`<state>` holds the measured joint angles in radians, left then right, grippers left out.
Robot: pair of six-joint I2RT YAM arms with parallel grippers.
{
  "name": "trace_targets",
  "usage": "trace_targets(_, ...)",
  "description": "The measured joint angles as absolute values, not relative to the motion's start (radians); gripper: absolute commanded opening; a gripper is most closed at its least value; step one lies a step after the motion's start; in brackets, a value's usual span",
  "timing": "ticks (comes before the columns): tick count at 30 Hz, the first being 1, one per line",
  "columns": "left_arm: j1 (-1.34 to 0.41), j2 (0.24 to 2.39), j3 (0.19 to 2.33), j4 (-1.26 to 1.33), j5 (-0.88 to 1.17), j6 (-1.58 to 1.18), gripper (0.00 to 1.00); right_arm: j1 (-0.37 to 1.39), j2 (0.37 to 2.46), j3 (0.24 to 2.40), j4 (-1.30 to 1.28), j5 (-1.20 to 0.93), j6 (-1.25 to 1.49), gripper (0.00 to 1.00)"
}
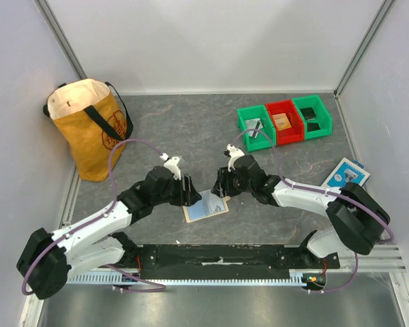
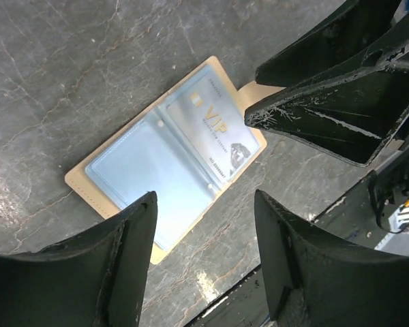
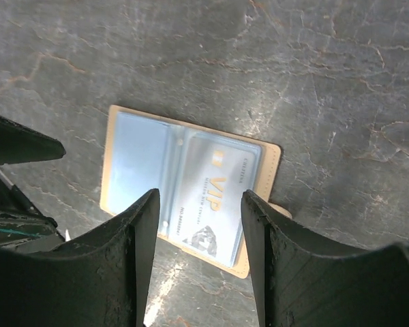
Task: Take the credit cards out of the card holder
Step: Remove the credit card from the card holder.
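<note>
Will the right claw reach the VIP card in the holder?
Probably yes: the right claw hangs open just above the VIP card, and nothing covers the open card holder. Its clear sleeve may make gripping tricky.

Got both arms stretched low and inward here, left gripper and right gripper angled down and facing each other near tip to tip, jaws on both parted.

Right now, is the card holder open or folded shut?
Open. The card holder lies spread flat, its pale blue inside faces up, and a card marked VIP sits in one half.
</note>
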<state>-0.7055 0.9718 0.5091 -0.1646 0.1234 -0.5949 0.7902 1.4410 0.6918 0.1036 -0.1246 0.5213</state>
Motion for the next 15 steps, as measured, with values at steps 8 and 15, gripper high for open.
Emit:
trace_targets(8,-0.756,1.089,0.482,-0.138,0.07,-0.63,0.52,0.797,1.509,0.692,0.102,-0.126,0.531,0.46)
trace_targets(15,-0.773,1.105,0.47,-0.095,0.062,-0.672,0.5,0.797,1.539,0.692,0.096,-0.134,0.532,0.34)
